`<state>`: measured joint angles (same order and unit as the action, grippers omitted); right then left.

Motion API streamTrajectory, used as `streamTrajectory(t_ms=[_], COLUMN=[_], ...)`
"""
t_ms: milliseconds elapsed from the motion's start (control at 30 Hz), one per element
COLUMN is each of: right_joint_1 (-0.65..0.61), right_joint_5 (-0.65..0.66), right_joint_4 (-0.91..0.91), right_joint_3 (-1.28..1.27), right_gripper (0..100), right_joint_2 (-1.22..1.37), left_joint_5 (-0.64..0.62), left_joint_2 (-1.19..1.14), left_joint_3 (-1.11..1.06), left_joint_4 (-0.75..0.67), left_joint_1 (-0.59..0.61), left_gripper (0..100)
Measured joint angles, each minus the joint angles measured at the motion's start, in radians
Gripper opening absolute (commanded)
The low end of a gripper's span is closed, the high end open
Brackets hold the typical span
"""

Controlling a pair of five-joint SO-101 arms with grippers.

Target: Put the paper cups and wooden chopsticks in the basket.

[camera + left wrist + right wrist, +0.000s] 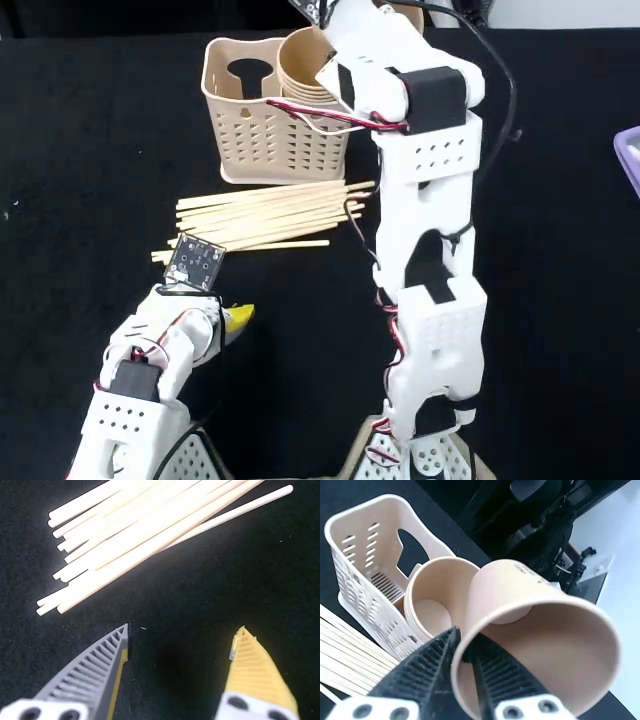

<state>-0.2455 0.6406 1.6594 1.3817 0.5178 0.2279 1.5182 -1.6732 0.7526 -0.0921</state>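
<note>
Right claw (462,652), clamped on the rim of a tilted paper cup (545,625), holds it beside the basket (357,545), clear of a second cup (432,607) standing inside. Chopsticks (265,215) lie bundled on the counter (90,150) just before the basket. Left claw (184,627), spread wide and holding nothing, hovers just in front of them.

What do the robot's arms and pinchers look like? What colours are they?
The left arm and right arm are white, blocky plastic with rows of little holes, black motor blocks, and thin red, white and black wires. The left gripper has pointy ribbed fingers, one grey and one yellow. The right gripper has black ribbed fingers.
</note>
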Motion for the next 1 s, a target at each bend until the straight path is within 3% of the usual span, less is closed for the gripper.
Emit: streamTrajectory(t_ms=[200,800,867,1000], right_joint_1=[-0.069,-0.074,-0.074,-0.074], right_joint_5=[0.000,0.041,0.043,0.043], right_joint_4=[0.015,0.020,0.020,0.020], right_joint_3=[-0.009,-0.083,-0.083,-0.083], right_gripper=[1.0,1.3,4.1,20.0], right_joint_2=[-0.006,-0.038,-0.014,0.025], left_joint_5=[0.000,0.000,0.000,0.000], left_joint_2=[0.000,0.000,0.000,0.000], left_joint_3=[0.000,0.000,0.000,0.000], left_joint_4=[0.000,0.000,0.000,0.000], left_joint_1=[0.000,0.008,0.008,0.008], left_gripper=[32,32,32,32])
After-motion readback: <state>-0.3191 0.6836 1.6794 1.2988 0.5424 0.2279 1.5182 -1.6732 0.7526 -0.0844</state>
